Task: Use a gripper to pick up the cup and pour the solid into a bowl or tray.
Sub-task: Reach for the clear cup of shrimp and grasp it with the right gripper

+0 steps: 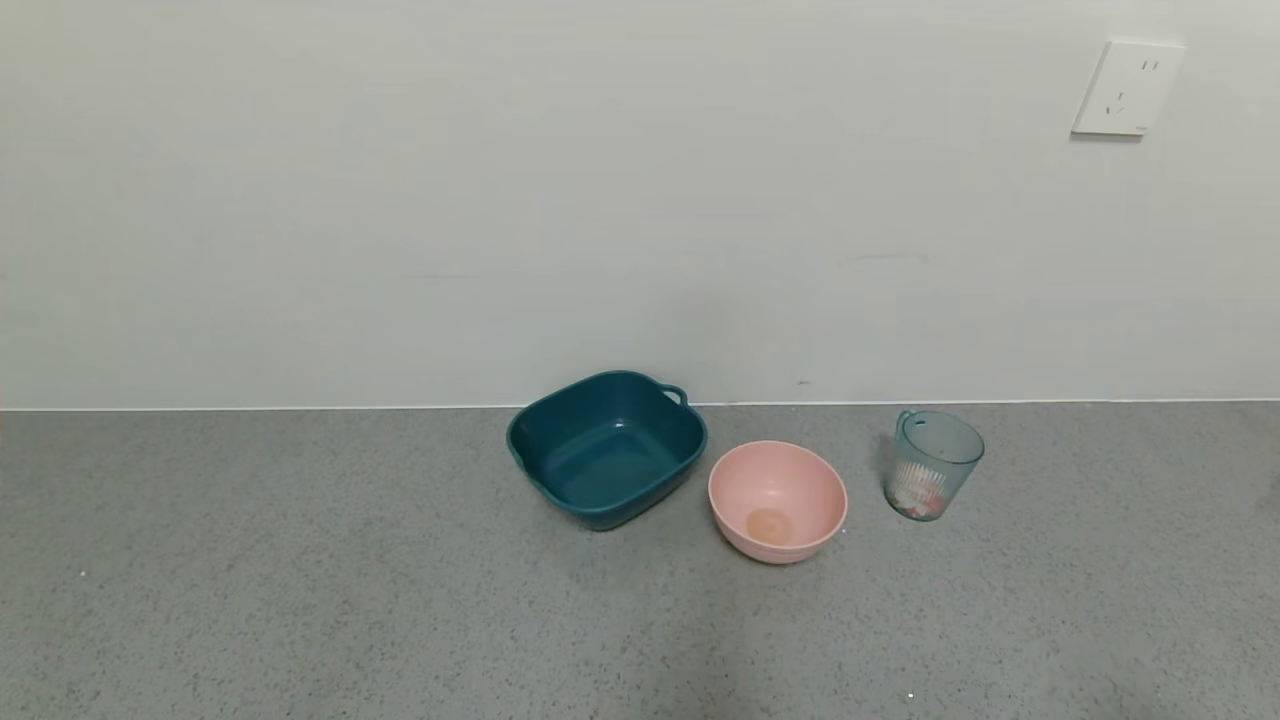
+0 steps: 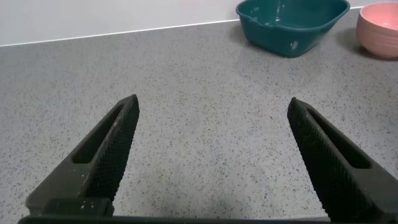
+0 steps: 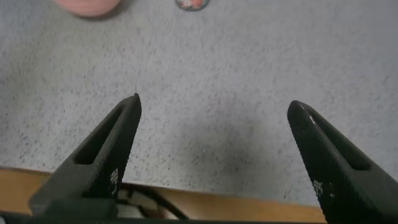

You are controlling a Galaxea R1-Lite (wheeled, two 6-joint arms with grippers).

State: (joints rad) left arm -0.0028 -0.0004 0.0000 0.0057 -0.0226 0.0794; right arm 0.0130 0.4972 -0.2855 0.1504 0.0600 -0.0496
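Observation:
The translucent blue-green cup [image 1: 932, 465] stands upright on the grey counter at the right, near the wall. Orange-red and white solid pieces [image 1: 918, 497] lie in its bottom. The pale pink bowl [image 1: 777, 500] sits just left of the cup and holds nothing. Neither arm shows in the head view. My left gripper [image 2: 212, 107] is open and empty over bare counter, with the pink bowl [image 2: 379, 28] far off. My right gripper [image 3: 213, 104] is open and empty near the counter's front edge; the cup's base [image 3: 192, 4] and the bowl [image 3: 90, 6] lie far ahead at the frame's edge.
A dark teal squarish tub [image 1: 607, 447] with handles sits left of the pink bowl, also in the left wrist view [image 2: 291, 23]. A white wall rises behind the counter, with a socket [image 1: 1127, 88] at upper right. The counter's wooden front edge [image 3: 249, 205] shows under the right gripper.

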